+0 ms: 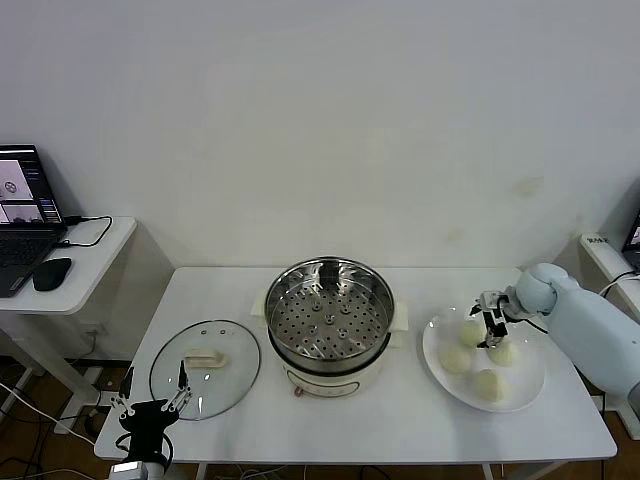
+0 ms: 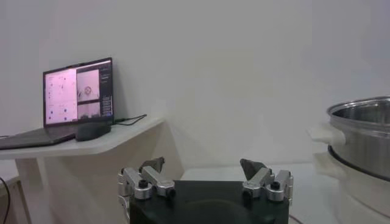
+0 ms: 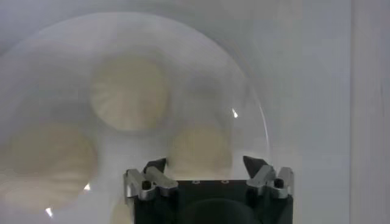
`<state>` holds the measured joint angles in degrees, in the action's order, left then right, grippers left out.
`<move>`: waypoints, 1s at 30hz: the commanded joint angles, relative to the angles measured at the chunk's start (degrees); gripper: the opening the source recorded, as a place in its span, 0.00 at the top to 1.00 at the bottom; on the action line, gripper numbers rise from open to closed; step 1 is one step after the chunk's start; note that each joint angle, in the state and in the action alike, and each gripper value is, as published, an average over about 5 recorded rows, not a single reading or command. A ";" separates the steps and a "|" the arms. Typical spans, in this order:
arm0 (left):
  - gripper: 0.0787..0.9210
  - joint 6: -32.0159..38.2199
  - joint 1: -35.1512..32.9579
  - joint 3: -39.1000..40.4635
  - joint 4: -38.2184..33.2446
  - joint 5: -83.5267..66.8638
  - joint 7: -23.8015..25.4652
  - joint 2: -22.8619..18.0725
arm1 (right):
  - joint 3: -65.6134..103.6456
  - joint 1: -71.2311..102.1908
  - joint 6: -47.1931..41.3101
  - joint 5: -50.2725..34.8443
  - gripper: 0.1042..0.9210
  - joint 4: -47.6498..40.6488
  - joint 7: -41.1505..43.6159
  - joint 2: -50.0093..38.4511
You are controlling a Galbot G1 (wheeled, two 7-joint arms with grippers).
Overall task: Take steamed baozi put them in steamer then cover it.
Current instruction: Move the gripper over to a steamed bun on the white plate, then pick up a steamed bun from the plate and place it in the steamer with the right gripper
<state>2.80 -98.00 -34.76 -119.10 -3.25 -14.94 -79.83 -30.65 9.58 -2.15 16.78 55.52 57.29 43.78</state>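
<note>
Plain white wall behind; a side shelf at far left carries a laptop [image 1: 22, 208] and a mouse [image 1: 50, 273]. I'm working on a white counter [image 1: 400, 425].

Steamer [image 1: 328, 325] at counter centre, uncovered, perforated tray bare, no bun in it yet. Cover [image 1: 205, 368] lies flat to the steamer's left, near the counter's front edge. White plate [image 1: 525, 385] to the right holds the steamed baozi [image 1: 455, 359]; I count four, packed close, some touching.

Right claw [image 1: 493, 331] is down among the buns, fingers either side of one bun. In the wrist view that bun [image 3: 200, 151] sits between the finger tips [image 3: 253, 164], but I can't tell whether the pads are touching it or merely flanking it. Left claw [image 1: 152, 407] is held raised at the front-left counter corner, just beside the cover, fingers spread wide, nothing in it.

Risks as I judge them:
- Buns are soft; clenching too hard likely dents or tears the skin.
- Neighbours crowd the target. A finger may shove one, or lifting may drag a stuck one along and roll it off the plate.
- Too light a pinch on a smooth dome: bun may slip on the carry over the steamer's raised rim.
- Left claw sits near the cover's edge; a stray move could nudge it off the counter front.
</note>
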 commanded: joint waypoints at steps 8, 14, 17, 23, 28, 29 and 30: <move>0.12 0.02 -0.17 0.18 -0.31 -0.20 0.03 -0.14 | -0.35 0.26 0.05 0.41 0.41 -0.16 0.53 0.06; 0.12 0.02 -0.20 0.21 -0.48 -0.22 -0.02 -0.20 | -0.81 -0.91 0.73 -0.63 0.47 1.72 0.73 -2.04; 0.12 0.01 -0.21 0.16 -0.58 -0.30 -0.05 -0.11 | -2.21 -2.71 0.89 -2.21 0.47 4.59 1.07 -4.70; 0.12 -0.02 -0.27 0.14 -0.78 -0.47 -0.05 0.24 | -8.64 -11.19 -0.28 -11.37 0.47 15.74 1.64 -12.85; 0.12 -0.02 -0.25 0.48 -0.95 -0.65 -0.05 0.60 | -15.09 -22.87 -0.50 -19.08 0.47 22.29 1.46 -16.27; 0.12 -0.03 -0.24 0.60 -1.03 -0.68 -0.05 0.69 | -17.02 -25.73 -0.51 -20.46 0.47 23.12 1.34 -16.29; 0.12 -0.04 -0.25 0.72 -1.12 -0.73 -0.04 0.77 | -18.84 -28.45 -0.52 -21.75 0.47 23.78 1.15 -16.04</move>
<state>2.77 -98.25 -33.97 -120.23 -4.01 -15.01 -79.01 -40.34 -3.99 -2.31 5.19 69.85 58.47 33.09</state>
